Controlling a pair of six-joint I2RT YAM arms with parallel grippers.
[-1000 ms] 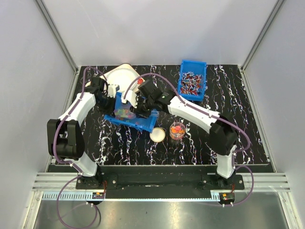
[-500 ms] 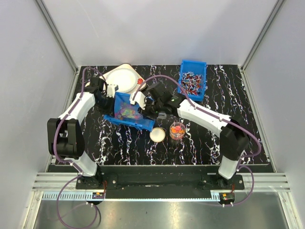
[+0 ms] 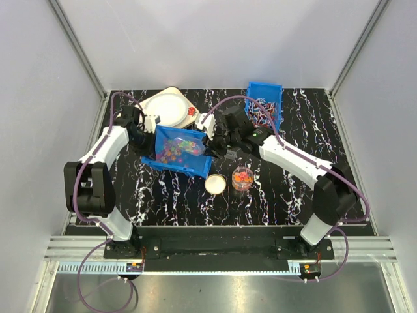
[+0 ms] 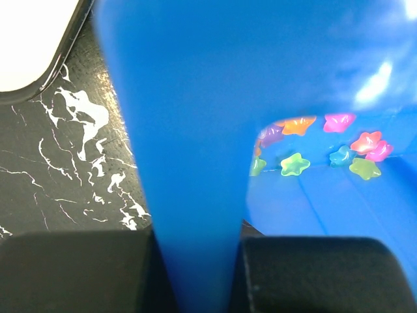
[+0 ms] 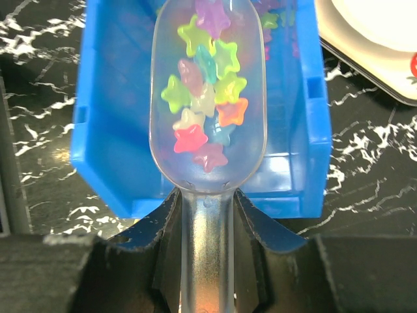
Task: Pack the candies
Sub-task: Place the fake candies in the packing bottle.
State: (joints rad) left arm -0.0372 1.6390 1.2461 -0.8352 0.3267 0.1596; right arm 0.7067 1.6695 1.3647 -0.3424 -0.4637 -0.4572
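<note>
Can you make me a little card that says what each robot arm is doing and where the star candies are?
Left pincer: shut on the blue bin wall
Right pincer: shut on the clear scoop handle
Scoop: full of star candies, above the bin
Bin: more candies inside
Cup: open, some candies inside, white lid beside it

Left arm: white and black, elbow folded at the left, forearm reaching away from its base.
Left gripper: pinched tight on the wall of a blue plastic bin.
Right arm: stretched diagonally leftward from its base.
Right gripper: clamped around the handle of a clear plastic scoop.
</note>
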